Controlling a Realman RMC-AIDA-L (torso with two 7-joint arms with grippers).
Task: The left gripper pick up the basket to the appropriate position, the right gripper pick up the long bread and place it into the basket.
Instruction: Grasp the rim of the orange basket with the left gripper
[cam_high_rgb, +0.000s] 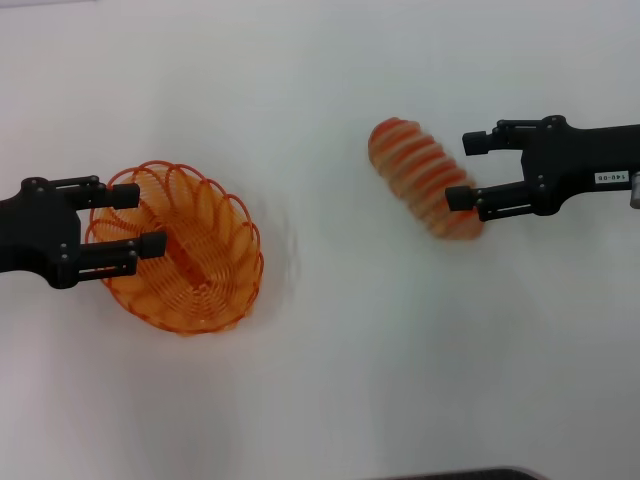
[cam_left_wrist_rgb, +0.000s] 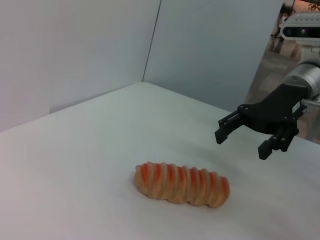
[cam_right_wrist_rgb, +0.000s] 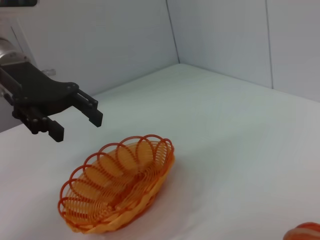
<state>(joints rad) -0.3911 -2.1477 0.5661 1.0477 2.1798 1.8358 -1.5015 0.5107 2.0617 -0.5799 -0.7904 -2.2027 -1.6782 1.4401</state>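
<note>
The desk is carrying the basket on the robot's left. The right wrist view is showing the left pincer spread above its rim, not touching. The ridged, orange-and-tan long bread is lying right, beside the spread right pincer.

There are two black grippers, the left gripper and the right gripper, one basket, and one long bread.

White tabletop, grey walls
</note>
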